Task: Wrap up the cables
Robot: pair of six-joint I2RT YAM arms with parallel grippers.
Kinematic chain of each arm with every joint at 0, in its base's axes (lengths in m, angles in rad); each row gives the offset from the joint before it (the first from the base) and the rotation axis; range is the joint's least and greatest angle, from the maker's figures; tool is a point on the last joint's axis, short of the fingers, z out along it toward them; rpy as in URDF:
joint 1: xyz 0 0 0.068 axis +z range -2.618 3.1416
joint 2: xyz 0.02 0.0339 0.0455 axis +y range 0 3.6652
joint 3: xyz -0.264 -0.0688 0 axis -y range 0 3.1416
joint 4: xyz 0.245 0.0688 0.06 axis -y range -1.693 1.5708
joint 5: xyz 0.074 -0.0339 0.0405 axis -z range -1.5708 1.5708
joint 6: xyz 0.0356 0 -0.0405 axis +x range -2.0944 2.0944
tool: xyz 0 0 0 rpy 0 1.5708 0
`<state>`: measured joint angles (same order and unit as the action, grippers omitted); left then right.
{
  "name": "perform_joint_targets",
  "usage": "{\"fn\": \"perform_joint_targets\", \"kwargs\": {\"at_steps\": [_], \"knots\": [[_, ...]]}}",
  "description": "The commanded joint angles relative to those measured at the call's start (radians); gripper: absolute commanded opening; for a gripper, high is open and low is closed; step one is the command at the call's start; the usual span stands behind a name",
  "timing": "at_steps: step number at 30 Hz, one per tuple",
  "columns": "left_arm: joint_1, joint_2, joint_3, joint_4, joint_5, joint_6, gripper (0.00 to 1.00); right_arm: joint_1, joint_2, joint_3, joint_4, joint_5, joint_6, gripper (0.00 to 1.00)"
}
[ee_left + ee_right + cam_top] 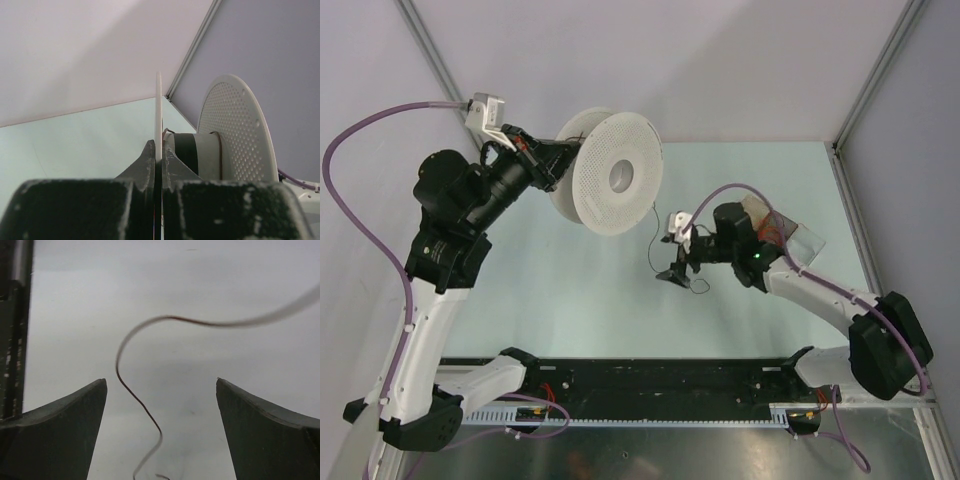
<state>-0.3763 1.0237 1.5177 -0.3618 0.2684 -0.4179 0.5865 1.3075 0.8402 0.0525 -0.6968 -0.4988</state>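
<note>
Brown wire [117, 365] winds upward, then sweeps sideways.

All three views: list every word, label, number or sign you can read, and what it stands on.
None readable. The white spool, the thin wire and the table bear no text; the toothed rail by the arm bases is too small to tell.

Reaching forward and up with the left arm [470, 205], pinching the left tool [159, 150] shut on the spool [610, 180] rim. Stretching the right arm [820, 295] inward, with the right tool [161, 385] spread wide open.
</note>
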Motion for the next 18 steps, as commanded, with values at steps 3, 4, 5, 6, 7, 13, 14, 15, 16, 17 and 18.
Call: {"fn": "perform_joint_targets", "kwargs": {"at_steps": [3, 4, 5, 6, 7, 13, 14, 15, 16, 17, 18], "knots": [[0.007, -0.016, -0.001, 0.102, -0.020, -0.019, 0.00, 0.111, 0.100, -0.020, 0.126, 0.009, -0.017, 0.89], [0.008, -0.017, -0.001, 0.102, -0.027, -0.019, 0.00, 0.116, 0.115, -0.020, 0.132, 0.010, -0.019, 0.83], [0.010, -0.018, 0.000, 0.102, -0.039, -0.017, 0.00, 0.119, 0.125, -0.020, 0.133, 0.008, -0.023, 0.73], [0.013, -0.018, 0.003, 0.101, -0.055, -0.016, 0.00, 0.121, 0.129, -0.020, 0.128, 0.003, -0.028, 0.61], [0.016, -0.017, 0.008, 0.101, -0.074, -0.019, 0.00, 0.123, 0.125, -0.020, 0.118, -0.004, -0.034, 0.48], [0.034, -0.002, 0.055, 0.101, -0.241, 0.013, 0.00, 0.198, -0.057, 0.025, -0.017, -0.029, -0.035, 0.01], [0.035, 0.004, 0.056, 0.101, -0.286, 0.027, 0.00, 0.224, -0.092, 0.040, -0.051, -0.028, -0.036, 0.00], [0.035, 0.009, 0.054, 0.101, -0.329, 0.040, 0.00, 0.252, -0.122, 0.055, -0.086, -0.027, -0.035, 0.00], [0.036, 0.016, 0.048, 0.101, -0.377, 0.049, 0.00, 0.285, -0.150, 0.067, -0.120, -0.026, -0.039, 0.00], [0.035, 0.023, 0.041, 0.101, -0.421, 0.056, 0.00, 0.315, -0.172, 0.075, -0.155, -0.019, -0.053, 0.00], [0.035, 0.032, 0.031, 0.100, -0.464, 0.060, 0.00, 0.341, -0.188, 0.080, -0.187, -0.007, -0.074, 0.00]]}}
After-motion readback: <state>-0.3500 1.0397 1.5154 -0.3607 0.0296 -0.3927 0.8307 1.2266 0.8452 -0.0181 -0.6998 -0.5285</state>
